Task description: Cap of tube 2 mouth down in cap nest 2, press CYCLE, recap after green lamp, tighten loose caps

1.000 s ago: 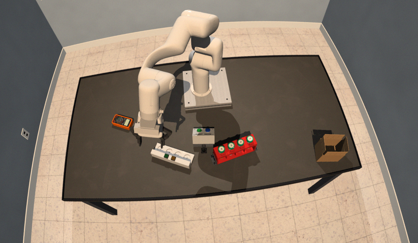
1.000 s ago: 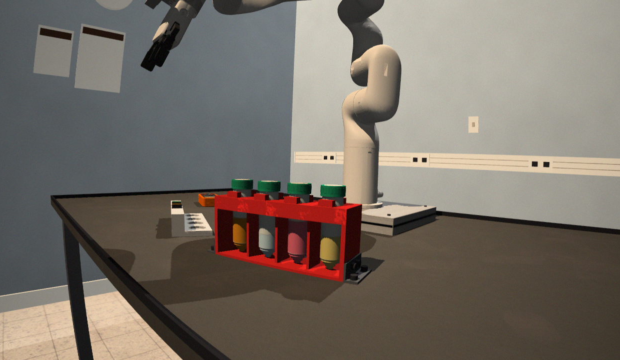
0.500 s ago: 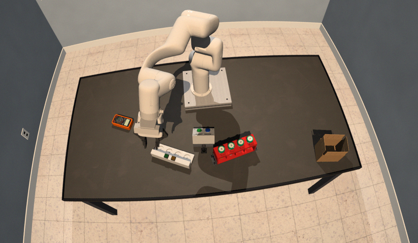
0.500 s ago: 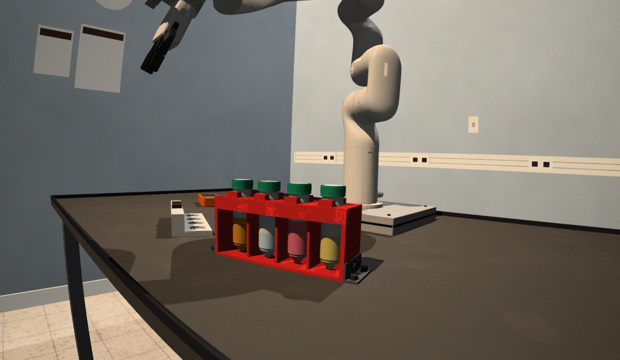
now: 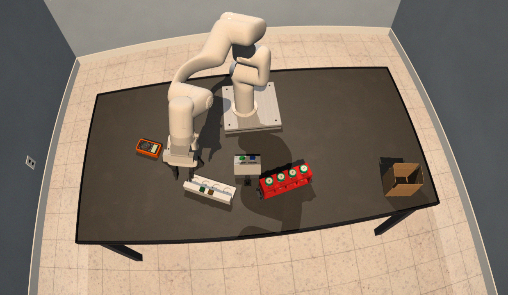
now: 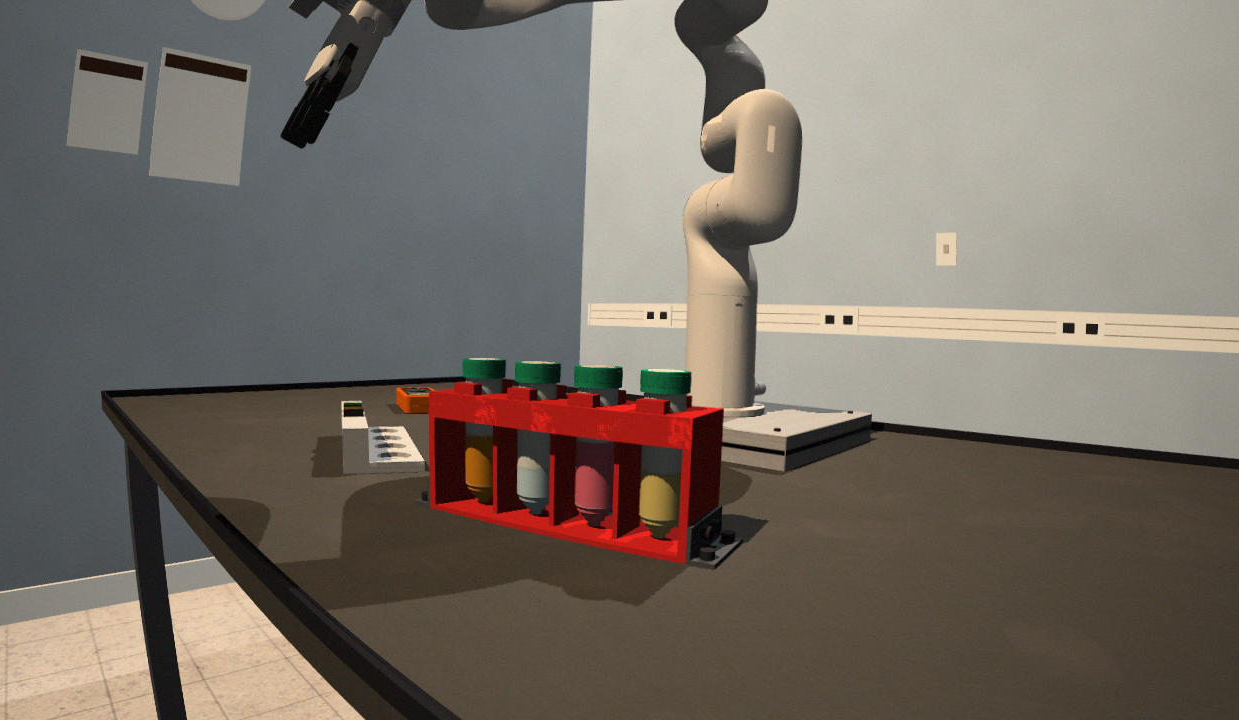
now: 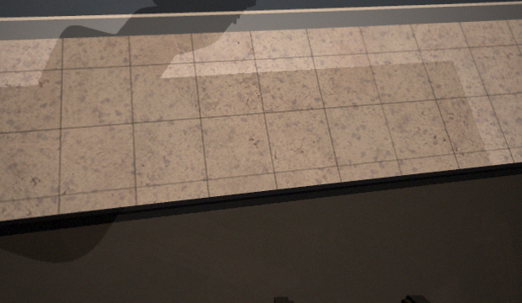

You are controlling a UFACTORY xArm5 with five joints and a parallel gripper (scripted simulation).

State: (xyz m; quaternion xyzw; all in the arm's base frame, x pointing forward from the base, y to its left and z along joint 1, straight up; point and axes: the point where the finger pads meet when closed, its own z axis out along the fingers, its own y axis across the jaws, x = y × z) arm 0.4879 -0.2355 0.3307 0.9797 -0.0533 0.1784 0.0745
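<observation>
The red decapping station point(image 5: 285, 180) stands at the table's front middle and also shows in the exterior view point(image 6: 574, 465). All of its tubes wear green caps. Tube 2's cap point(image 5: 292, 172) is second from the right point(image 6: 597, 376). The white cap tray point(image 5: 210, 189) lies to the left of the station, its nests empty. The key housing point(image 5: 247, 164) carries the green key point(image 5: 242, 158) and the blue key point(image 5: 252, 157), both unlit. My gripper point(image 5: 183, 175) point(image 6: 305, 120) hangs high above the tray's left end, half open and empty. Only its fingertips show in the wrist view point(image 7: 347, 300).
An orange multimeter point(image 5: 149, 147) lies left of the arm. An open cardboard box point(image 5: 402, 179) stands at the table's right front corner. The arm's base plate point(image 5: 251, 108) is behind the key housing. The wrist view shows the table edge point(image 7: 261, 195) and floor tiles.
</observation>
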